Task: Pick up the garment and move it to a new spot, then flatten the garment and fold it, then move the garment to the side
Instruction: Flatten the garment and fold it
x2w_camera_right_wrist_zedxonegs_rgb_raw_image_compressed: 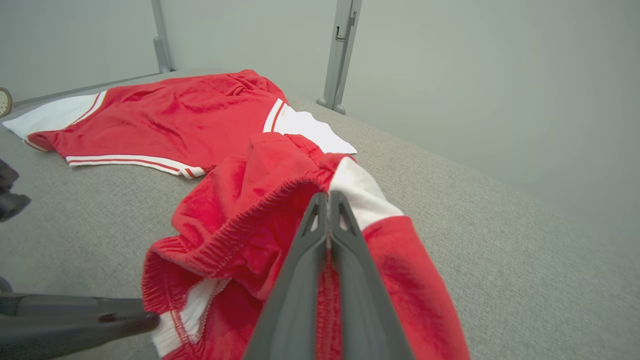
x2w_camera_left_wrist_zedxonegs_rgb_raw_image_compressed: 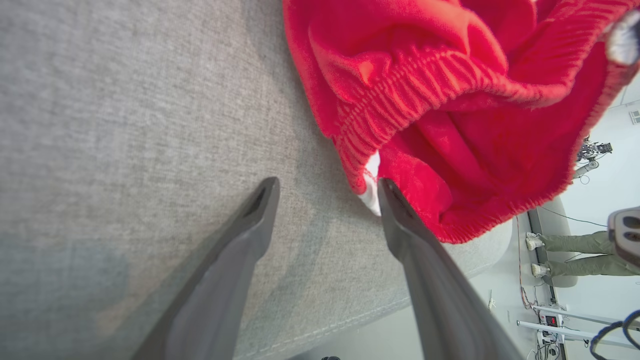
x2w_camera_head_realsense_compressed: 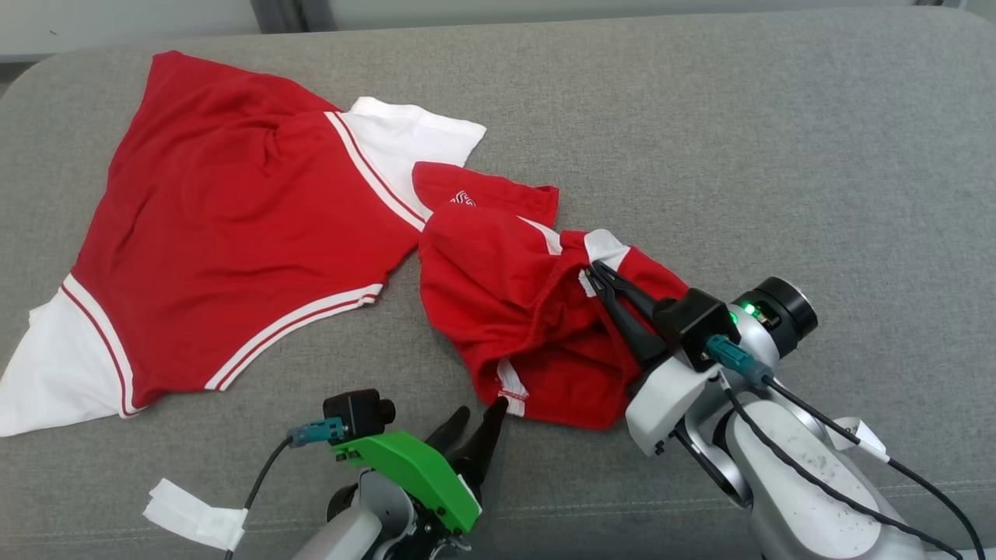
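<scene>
The garment (x2w_camera_head_realsense_compressed: 498, 288) is a pair of red shorts with white trim, lying crumpled at the middle of the grey cushioned surface (x2w_camera_head_realsense_compressed: 739, 155). My right gripper (x2w_camera_head_realsense_compressed: 599, 272) is shut on its elastic waistband at the right side, beside a white patch; in the right wrist view the closed fingers (x2w_camera_right_wrist_zedxonegs_rgb_raw_image_compressed: 327, 197) pinch the red cloth (x2w_camera_right_wrist_zedxonegs_rgb_raw_image_compressed: 240, 215). My left gripper (x2w_camera_head_realsense_compressed: 482, 408) is open at the garment's near lower corner. In the left wrist view the left gripper (x2w_camera_left_wrist_zedxonegs_rgb_raw_image_compressed: 327, 182) has one fingertip touching the white tab of the waistband (x2w_camera_left_wrist_zedxonegs_rgb_raw_image_compressed: 450, 125), with nothing between the fingers.
A red shirt with white sleeves (x2w_camera_head_realsense_compressed: 233, 233) lies spread flat at the left, close to the shorts. The surface's front edge runs just behind both arms. A person's legs (x2w_camera_left_wrist_zedxonegs_rgb_raw_image_compressed: 575, 255) stand on the floor beyond that edge. Grey metal posts (x2w_camera_right_wrist_zedxonegs_rgb_raw_image_compressed: 340, 55) rise at the far side.
</scene>
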